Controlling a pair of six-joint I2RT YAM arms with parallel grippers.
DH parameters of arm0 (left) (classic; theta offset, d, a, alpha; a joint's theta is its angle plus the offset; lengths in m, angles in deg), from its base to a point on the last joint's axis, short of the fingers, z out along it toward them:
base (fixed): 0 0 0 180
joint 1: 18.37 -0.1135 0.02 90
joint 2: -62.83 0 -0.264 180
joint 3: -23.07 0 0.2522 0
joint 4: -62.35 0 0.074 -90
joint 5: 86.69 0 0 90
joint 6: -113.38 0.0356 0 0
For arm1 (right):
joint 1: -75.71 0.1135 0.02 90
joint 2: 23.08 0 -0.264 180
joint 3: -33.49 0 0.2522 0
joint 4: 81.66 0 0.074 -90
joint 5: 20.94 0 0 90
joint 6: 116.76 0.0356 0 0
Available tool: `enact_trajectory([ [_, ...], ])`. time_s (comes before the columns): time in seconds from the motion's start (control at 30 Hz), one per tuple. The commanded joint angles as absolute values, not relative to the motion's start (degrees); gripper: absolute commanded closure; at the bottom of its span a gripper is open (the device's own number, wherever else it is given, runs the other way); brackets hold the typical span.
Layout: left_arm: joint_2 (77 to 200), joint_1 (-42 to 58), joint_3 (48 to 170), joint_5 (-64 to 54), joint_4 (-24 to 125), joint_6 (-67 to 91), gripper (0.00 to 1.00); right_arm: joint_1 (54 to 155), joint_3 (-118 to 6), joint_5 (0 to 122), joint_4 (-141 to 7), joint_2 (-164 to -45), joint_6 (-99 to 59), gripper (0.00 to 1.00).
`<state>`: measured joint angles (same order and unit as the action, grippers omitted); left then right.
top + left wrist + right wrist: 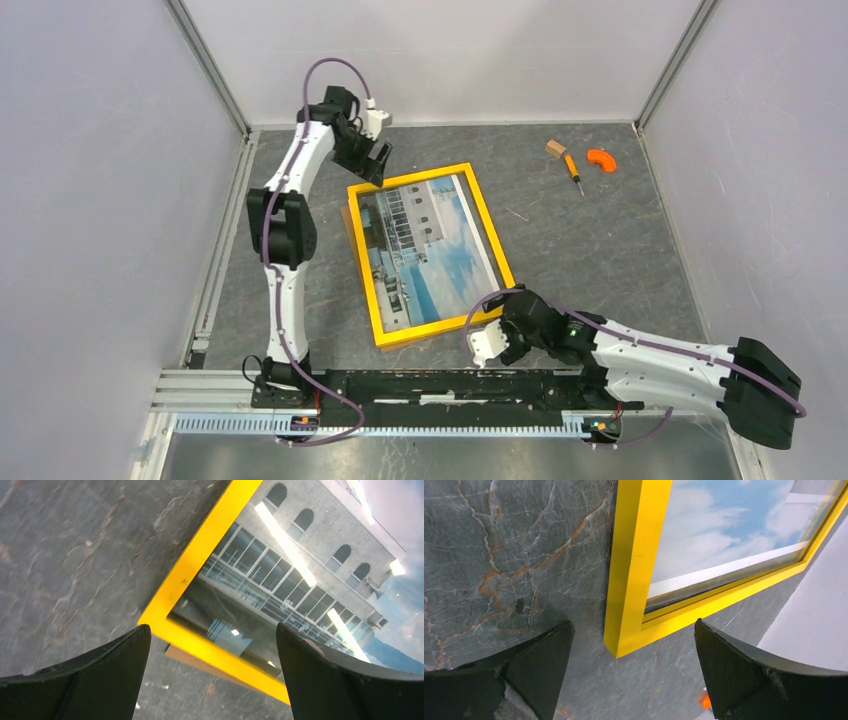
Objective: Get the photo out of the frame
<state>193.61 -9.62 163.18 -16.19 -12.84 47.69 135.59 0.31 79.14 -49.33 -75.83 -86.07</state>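
On the desk (600, 230), the frame (636, 555) lies face up holding the photo (430, 250), so with my left and right jaws spread over opposite corners I should close squarely before lifting.

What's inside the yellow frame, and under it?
The photo nearly fills the frame, face up. A brown board edge peeks from beneath one corner; the rest underneath is hidden.
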Motion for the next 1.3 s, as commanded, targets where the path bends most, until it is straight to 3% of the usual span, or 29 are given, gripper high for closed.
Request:
enact_trajectory([
  [0.0,198.07,-6.44,167.38,-13.77,-15.04,52.34,0.00,135.20,-0.14,78.15,-41.53,-74.65,-78.40,0.02],
  [0.3,201.86,-5.79,168.08,-11.23,-11.53,51.33,0.00,135.20,-0.49,82.02,-55.20,-81.96,-75.73,0.02],
  [0.53,199.89,-6.24,161.03,-14.79,-12.17,52.12,0.01,135.21,2.41,82.29,-67.37,-89.07,-80.62,0.02],
  [0.93,191.79,-9.25,143.82,-19.16,-11.80,53.52,0.28,122.60,5.49,80.28,-78.48,-96.38,-93.82,0.02],
  [1.27,182.97,-11.16,131.12,-22.15,-8.43,49.49,0.32,108.07,-8.92,81.09,-83.92,-112.03,-96.59,0.02],
])
